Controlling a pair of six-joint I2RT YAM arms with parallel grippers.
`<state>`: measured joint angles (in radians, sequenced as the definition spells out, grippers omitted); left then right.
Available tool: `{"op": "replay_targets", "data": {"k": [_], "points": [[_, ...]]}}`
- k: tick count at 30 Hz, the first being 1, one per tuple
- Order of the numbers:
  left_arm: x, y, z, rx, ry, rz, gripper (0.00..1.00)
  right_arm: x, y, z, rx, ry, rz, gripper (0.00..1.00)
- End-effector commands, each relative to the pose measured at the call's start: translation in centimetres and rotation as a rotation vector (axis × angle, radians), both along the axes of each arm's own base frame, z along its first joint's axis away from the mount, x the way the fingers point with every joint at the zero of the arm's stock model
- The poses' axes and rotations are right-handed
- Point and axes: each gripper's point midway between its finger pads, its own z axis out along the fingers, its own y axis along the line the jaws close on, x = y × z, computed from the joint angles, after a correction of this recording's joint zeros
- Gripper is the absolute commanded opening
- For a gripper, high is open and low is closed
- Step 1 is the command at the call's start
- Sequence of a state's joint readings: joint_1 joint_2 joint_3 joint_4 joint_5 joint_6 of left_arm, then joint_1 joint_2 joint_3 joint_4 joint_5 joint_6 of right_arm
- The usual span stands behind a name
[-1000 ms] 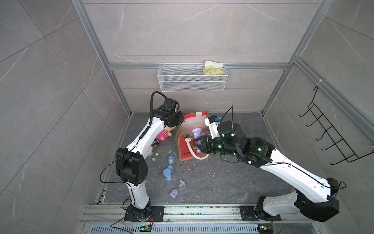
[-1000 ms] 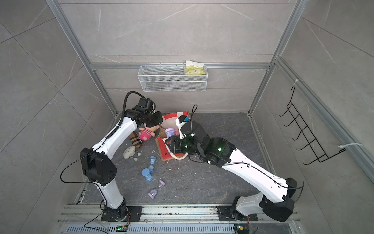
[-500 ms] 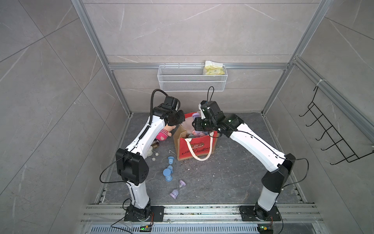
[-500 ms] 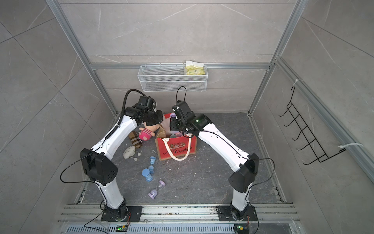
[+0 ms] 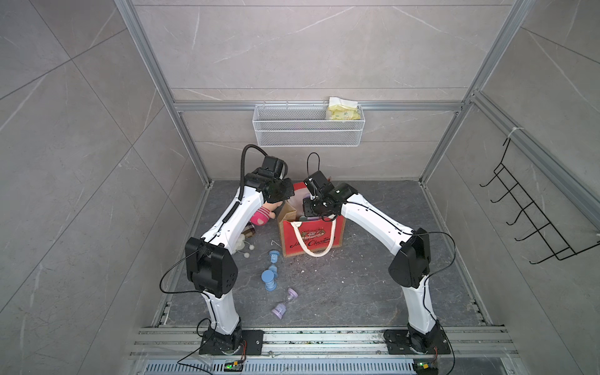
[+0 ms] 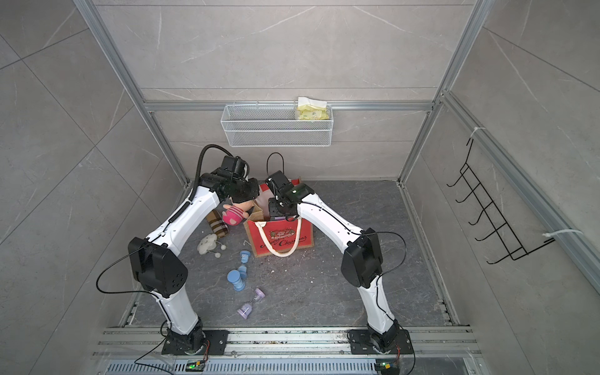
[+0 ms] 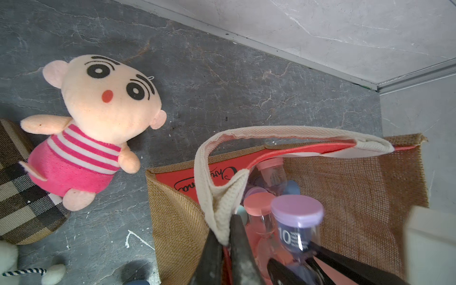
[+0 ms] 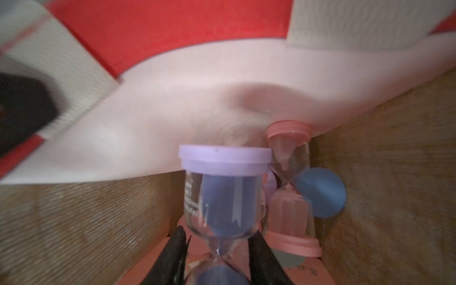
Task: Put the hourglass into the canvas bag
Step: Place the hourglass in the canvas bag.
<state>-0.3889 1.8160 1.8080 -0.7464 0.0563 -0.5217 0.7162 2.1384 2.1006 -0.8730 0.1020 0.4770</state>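
So — hourglass [image 8: 222,197]: inside the bag [image 5: 292,240], long axis across the right hand [image 8: 217,237] pinching its neck
Left hand [image 7: 225,237]: clamped on the bag's handle [image 7: 204,172] — mouth open

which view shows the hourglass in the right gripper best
Right wrist view: the hourglass sits centred, neck pinched by the right gripper inside the canvas bag. Left wrist view shows only its cap and upper bulb; the top views mostly hide it.

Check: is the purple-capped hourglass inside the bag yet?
Inside. The hourglass sits between the bag walls, gripped by the right tool.
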Motion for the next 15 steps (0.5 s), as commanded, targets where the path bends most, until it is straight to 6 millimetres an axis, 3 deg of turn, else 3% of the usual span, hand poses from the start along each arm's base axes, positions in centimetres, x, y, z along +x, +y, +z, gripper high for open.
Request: {"op": "replay_targets", "data": {"k": [1, 11, 15], "points": [[-0.2, 0.1, 4.5, -0.050, -0.129, -0.006, 0.00, 0.9, -0.6, -1.0, -0.042, 0.003, -0.019, 0.00], [-0.2, 0.0, 4.4, -0.065, -0.132, 0.005, 0.00, 1.5, -1.3, -5.3, -0.134, 0.044, -0.044, 0.00], [-0.2, -0.3, 4.4, -0.076, -0.133, -0.004, 0.00, 1.3, -1.3, -4.5, -0.113, 0.030, -0.044, 0.14]]}}
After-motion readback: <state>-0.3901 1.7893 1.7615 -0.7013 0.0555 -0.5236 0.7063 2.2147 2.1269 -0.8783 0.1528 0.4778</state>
